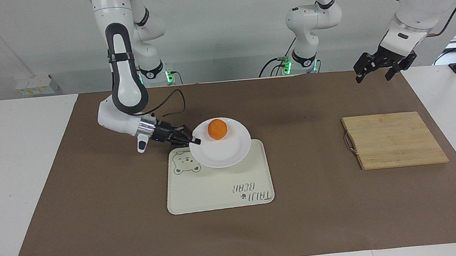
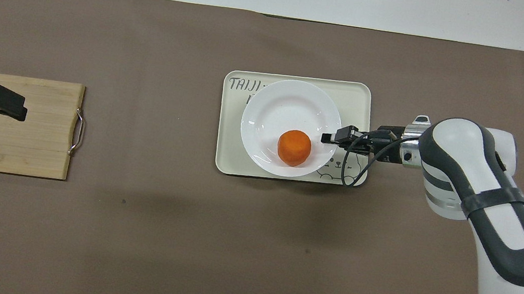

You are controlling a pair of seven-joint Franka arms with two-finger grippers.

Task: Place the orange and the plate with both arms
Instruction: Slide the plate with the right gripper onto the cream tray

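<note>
The white plate [image 1: 223, 150] [image 2: 282, 109] hangs over the cream bear-print tray [image 1: 220, 186] [image 2: 355, 93], lifted off the table. My right gripper [image 1: 194, 141] [image 2: 328, 137] is shut on the plate's rim at the side toward the right arm's end. The orange [image 1: 217, 129] [image 2: 294, 147] rests in the plate, by the rim nearest the robots. My left gripper [image 1: 376, 69] [image 2: 19, 110] hangs open and empty in the air over the wooden cutting board [image 1: 393, 140] [image 2: 9, 123]; that arm waits.
A brown mat [image 1: 96, 222] [image 2: 129, 231] covers most of the table. The cutting board, with a metal handle [image 1: 349, 143] [image 2: 77, 132], lies toward the left arm's end. The tray sits mid-table.
</note>
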